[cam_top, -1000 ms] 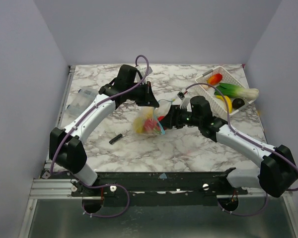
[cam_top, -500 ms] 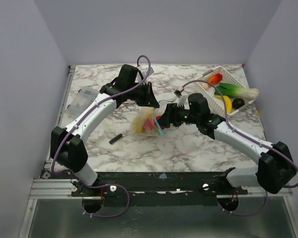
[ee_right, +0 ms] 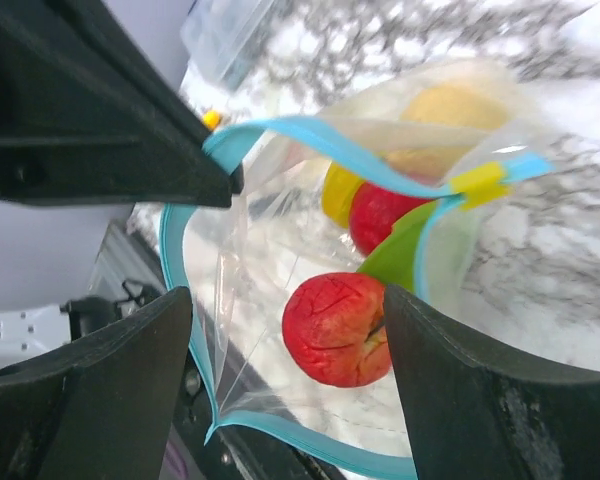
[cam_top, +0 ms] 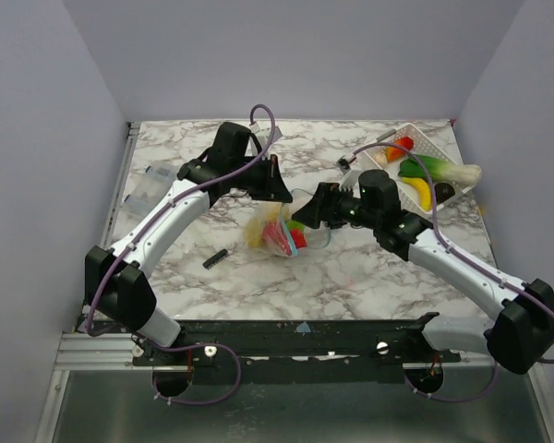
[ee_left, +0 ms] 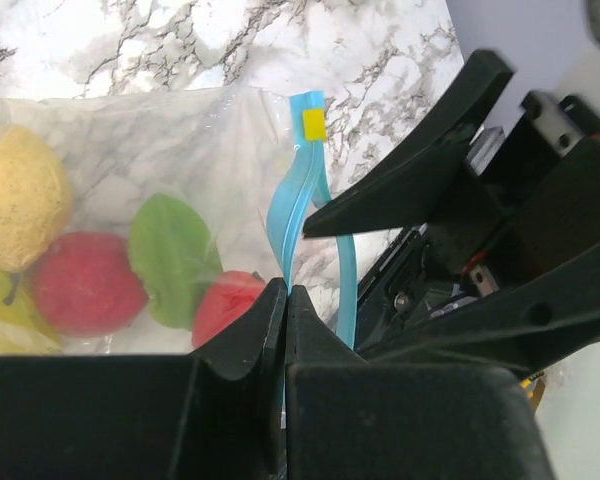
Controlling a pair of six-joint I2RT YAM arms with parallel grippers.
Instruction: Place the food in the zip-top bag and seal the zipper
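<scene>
Roughly half done, I'd say. The zip-top bag (cam_top: 279,233) sits mid-desk (cam_top: 351,277) with its mouth gaping toward 3 o'clock. Already inside are a yellow toy fruit (ee_left: 15,195), a red toy fruit (ee_left: 80,285) and a green leaf piece (ee_left: 170,255). A second red fruit (ee_right: 338,328) lies just inside the mouth.

More food waits in the white basket (cam_top: 427,138) at 2 o'clock: an orange-red toy (cam_top: 402,146), a green toy vegetable (cam_top: 429,168), a toy banana (cam_top: 423,192) and a dark toy (cam_top: 443,191). Those need bagging, and the zipper (ee_left: 298,190) is unsealed, its two teal strips bowed well apart.

On the left gripper (ee_left: 287,292) the fingers are pressed together, pinching one zipper strip and holding that edge of the mouth up off the desk. On the right gripper (ee_right: 285,300) the fingers are spread wide either side of the open mouth, with nothing clamped between them. I can't tell whether they brush the plastic.

A clear packet (cam_top: 152,182) lies at 9 o'clock. A small black bar (cam_top: 215,258) lies at 8 o'clock of the bag. Neither is touched.
</scene>
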